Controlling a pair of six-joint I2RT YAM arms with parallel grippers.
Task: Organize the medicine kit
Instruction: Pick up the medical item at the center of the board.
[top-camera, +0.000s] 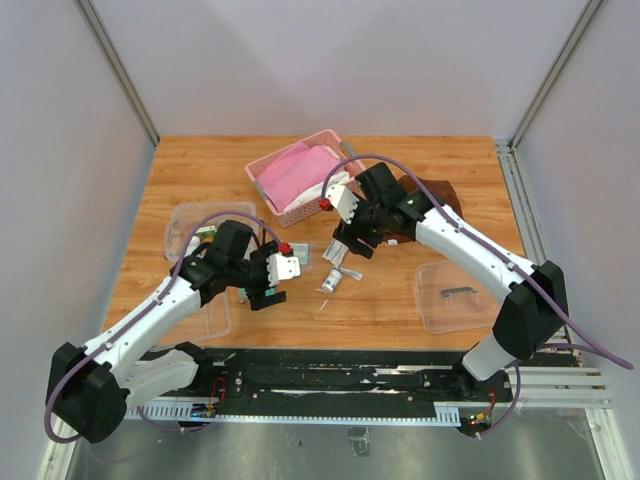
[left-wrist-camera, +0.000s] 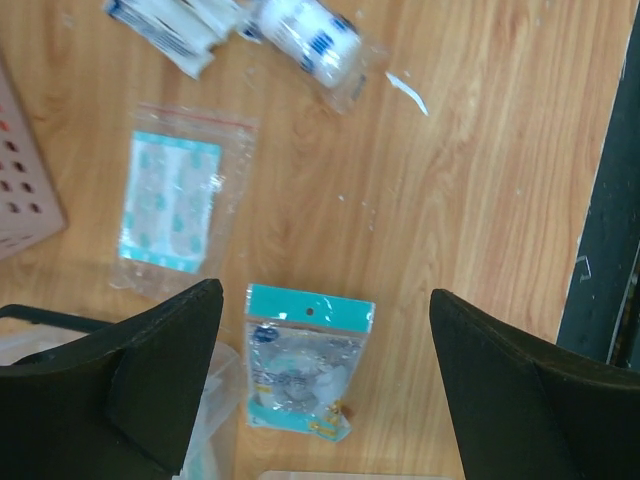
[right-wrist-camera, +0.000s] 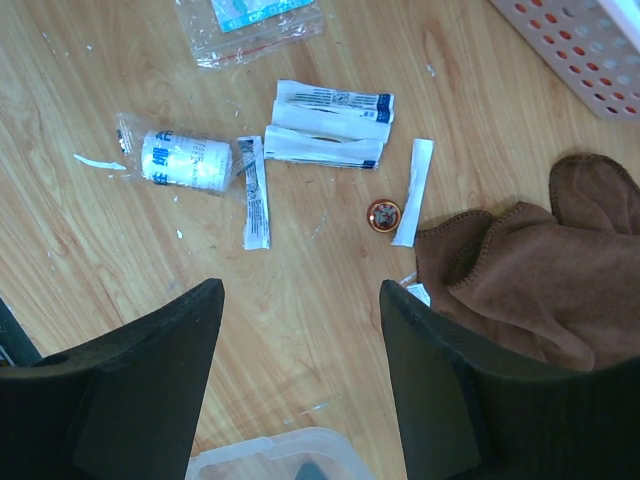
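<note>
packet: small teal-topped clear plastic packet, probably light, floppy and slippery
grab spot: its teal header, I'd guess
left gripper: jaws wide, empty, over that packet
right gripper: wide, empty too, away from that packet

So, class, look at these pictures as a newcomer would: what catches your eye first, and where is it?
The pink basket with its pink cloth, at the far middle of the table, stands out first. In front of it the left gripper hangs open over a teal packet and the right gripper open over scattered white sachets. A crumpled brown cloth lies to the right of them.
</note>
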